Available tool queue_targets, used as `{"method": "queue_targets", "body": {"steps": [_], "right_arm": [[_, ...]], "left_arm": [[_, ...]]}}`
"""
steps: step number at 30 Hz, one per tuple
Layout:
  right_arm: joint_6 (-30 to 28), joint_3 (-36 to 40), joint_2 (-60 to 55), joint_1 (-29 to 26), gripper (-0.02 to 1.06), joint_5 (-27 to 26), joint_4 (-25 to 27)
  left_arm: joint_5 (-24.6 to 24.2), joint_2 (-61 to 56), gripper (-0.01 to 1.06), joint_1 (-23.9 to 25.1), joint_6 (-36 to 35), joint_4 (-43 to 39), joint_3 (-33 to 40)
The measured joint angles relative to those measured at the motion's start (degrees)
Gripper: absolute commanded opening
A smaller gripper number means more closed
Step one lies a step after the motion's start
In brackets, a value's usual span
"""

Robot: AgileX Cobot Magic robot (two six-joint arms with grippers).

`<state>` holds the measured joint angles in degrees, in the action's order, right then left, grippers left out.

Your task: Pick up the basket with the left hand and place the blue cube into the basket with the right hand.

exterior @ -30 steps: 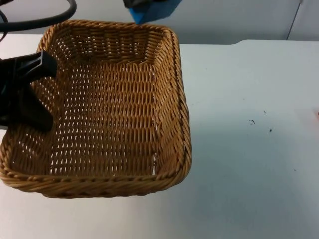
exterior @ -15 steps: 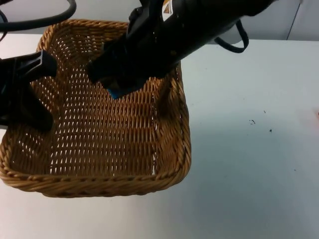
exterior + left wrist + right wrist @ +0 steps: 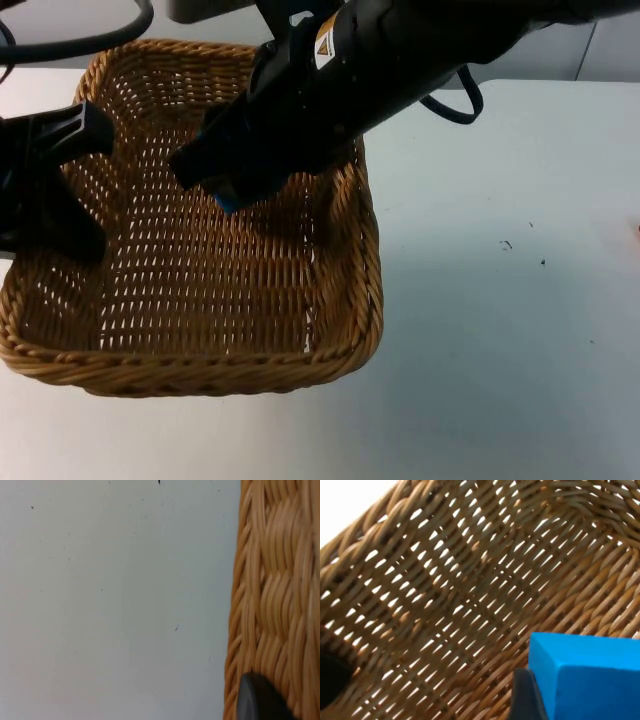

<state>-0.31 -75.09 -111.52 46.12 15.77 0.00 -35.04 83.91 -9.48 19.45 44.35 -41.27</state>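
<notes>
A woven tan basket (image 3: 60, 345) fills the left half of the table in the top view. My left gripper (image 3: 50, 190) is shut on the basket's left rim (image 3: 270, 595), with one black fingertip (image 3: 257, 700) against the weave. My right gripper (image 3: 222, 195) reaches in over the basket from the upper right and is shut on the blue cube (image 3: 226, 202). In the right wrist view the blue cube (image 3: 590, 675) hangs above the basket floor (image 3: 445, 605), a black finger (image 3: 527, 695) pressed to its side.
White table top (image 3: 500, 300) lies open to the right of the basket, with a few small dark specks (image 3: 507, 244). The grey partition wall (image 3: 600, 45) runs along the back. Bare table (image 3: 110, 600) lies beside the basket's outer wall.
The right arm came in from the upper right with the blue cube and now hangs over the basket's middle, slightly lower and further left than half a second ago. Basket and left gripper have not moved.
</notes>
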Motion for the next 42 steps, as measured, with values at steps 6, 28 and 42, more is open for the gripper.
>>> {"method": "queue_targets", "body": {"steps": [6, 28, 42], "right_arm": [[0.3, 0.0, 0.0, 0.0, 0.73, -1.2, 0.0], [-1.0, 0.0, 3.4, 0.0, 0.77, -1.2, 0.0], [-1.3, 0.0, 19.0, 0.0, 0.77, 15.0, -1.2]], "left_arm": [[0.2, 0.0, 0.0, 0.0, 0.0, 0.0, 0.0], [0.6, 0.0, 0.0, 0.0, 0.0, 0.0, 0.0], [2.7, 1.5, 0.0, 0.0, 1.2, 1.6, -1.2]]}}
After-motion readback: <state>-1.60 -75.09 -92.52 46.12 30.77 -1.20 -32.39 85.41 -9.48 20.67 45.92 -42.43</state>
